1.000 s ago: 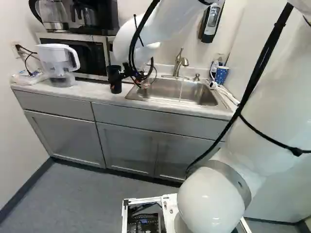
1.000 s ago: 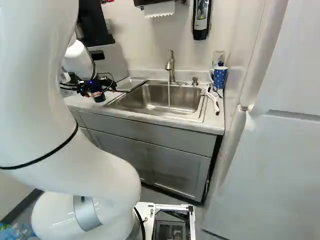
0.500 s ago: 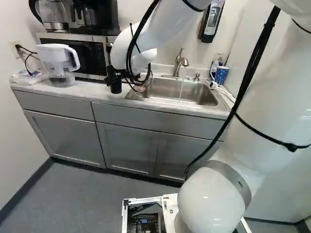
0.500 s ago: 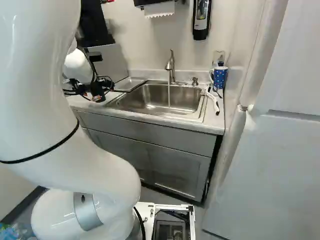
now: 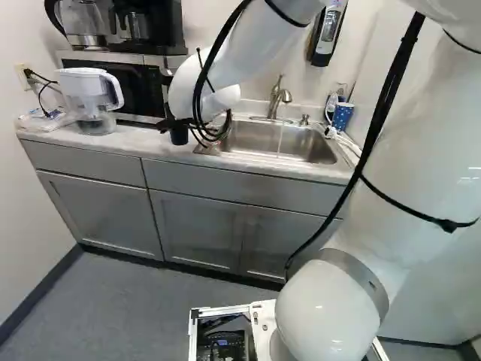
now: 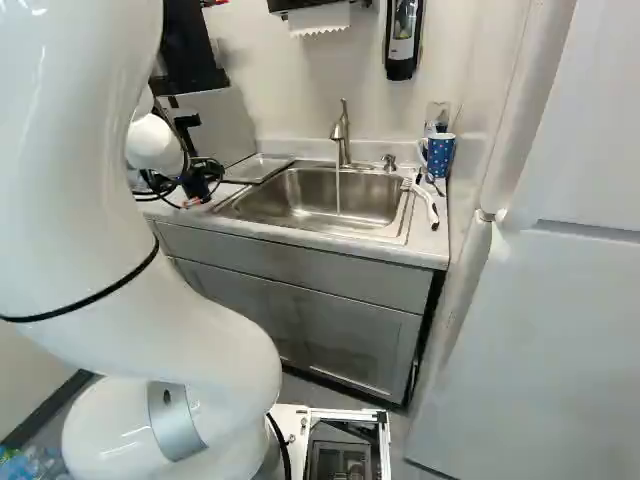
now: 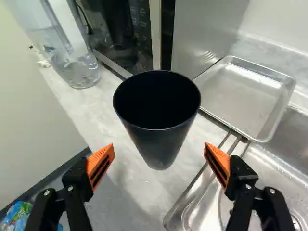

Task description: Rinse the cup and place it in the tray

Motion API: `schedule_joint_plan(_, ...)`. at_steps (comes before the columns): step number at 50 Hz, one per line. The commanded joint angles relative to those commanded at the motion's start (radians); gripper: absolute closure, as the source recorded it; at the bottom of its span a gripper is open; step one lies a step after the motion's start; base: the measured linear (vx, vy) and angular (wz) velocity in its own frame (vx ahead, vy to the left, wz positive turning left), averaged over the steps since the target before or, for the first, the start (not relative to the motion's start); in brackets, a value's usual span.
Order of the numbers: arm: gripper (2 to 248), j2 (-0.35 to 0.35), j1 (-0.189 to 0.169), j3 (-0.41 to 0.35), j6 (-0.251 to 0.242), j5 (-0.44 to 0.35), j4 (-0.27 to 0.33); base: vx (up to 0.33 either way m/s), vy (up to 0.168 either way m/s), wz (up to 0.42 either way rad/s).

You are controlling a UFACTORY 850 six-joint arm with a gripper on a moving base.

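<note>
Black and upright on the bench (image 5: 71, 136) beside the sink (image 6: 300, 227), the cup (image 7: 160, 144) now stands ahead of your pincer (image 7: 160, 149), which has swung across towards it, released, orange pads (image 7: 102, 162) spread wide, so you likely close in and grip it for rinsing.

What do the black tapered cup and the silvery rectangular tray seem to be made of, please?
The black tapered cup looks like matt plastic, given its smooth, softly shaded wall, though coated metal is possible. The silvery rectangular tray looks like satin metal, probably steel, given its soft reflections.
</note>
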State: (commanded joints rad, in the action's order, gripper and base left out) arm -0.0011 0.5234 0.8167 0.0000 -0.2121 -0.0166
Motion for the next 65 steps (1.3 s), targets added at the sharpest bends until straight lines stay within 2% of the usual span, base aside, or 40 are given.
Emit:
schedule_joint_plan(30,3,-0.009,0.015,-0.059,0.0,-0.194,0.0,0.0,0.0,0.0)
schedule_joint_plan(65,3,-0.024,0.007,-0.124,0.0,-0.421,0.0,0.0,0.0,0.0)
